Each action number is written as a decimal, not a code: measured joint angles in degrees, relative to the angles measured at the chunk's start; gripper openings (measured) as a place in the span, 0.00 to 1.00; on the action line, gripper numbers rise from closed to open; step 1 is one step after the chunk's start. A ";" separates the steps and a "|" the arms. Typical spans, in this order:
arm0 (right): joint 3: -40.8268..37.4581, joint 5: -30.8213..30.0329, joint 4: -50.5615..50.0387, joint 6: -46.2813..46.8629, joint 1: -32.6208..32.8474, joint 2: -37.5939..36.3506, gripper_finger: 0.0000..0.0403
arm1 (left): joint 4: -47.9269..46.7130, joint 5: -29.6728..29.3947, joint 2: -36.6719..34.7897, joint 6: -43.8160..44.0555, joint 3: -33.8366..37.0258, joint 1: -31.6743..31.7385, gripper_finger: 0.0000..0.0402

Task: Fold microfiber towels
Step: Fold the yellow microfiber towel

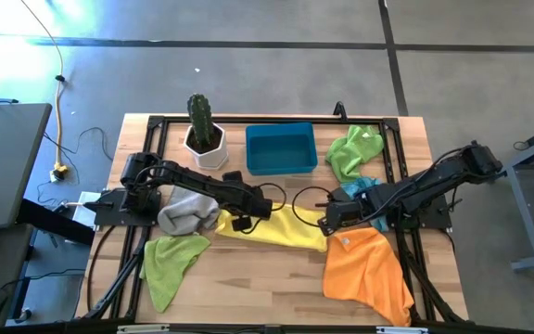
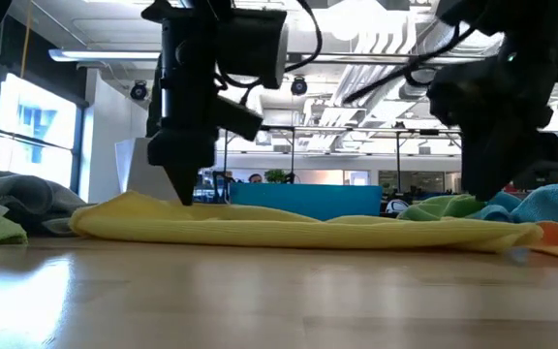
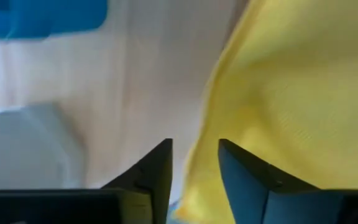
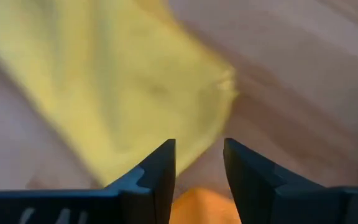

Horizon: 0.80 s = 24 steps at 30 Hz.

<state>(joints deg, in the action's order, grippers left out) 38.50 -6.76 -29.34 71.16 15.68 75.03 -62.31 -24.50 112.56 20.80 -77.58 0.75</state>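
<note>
1. Two end effectors are stationed over the yellow towel (image 1: 276,229), stretched flat mid-worktop (image 1: 248,288).
2. Left end effector (image 3: 194,163): fingers parted, nothing gripped, at the towel's edge.
3. Right end effector (image 4: 199,163): fingers parted, nothing gripped, above the towel's corner beside the orange towel (image 1: 369,269).

I'm looking at a pale wooden table (image 1: 276,278), smooth with a soft sheen and visible plank grain. The yellow towel (image 1: 272,229) is showing as soft matt cloth with a fine woven texture; the orange towel (image 1: 369,269), the grey towel (image 1: 188,213) and the 2 lime green towels (image 1: 170,260) are reading as the same matt fabric. The blue bin (image 1: 281,148) is looking like smooth plastic. The left gripper's fingers (image 3: 157,171) are appearing dark, matt and hard.
</note>
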 joint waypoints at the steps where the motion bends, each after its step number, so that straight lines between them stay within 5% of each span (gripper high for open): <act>1: 0.00 0.63 1.25 -1.81 0.52 -0.39 0.32 | -1.61 -0.92 0.00 0.03 0.00 0.03 0.32; 11: 0.00 -2.83 13.00 -26.68 7.13 -0.65 0.24 | -9.47 -0.10 -1.90 -8.20 -0.04 -3.02 0.35; 24: 0.02 -4.17 19.69 -31.17 12.71 8.65 0.21 | 6.33 9.12 -5.93 -9.54 -0.09 -10.45 0.35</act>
<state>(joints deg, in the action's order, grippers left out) 38.52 -10.93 -9.65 39.99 28.39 83.67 -55.98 -15.38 106.63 11.26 -77.67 -9.70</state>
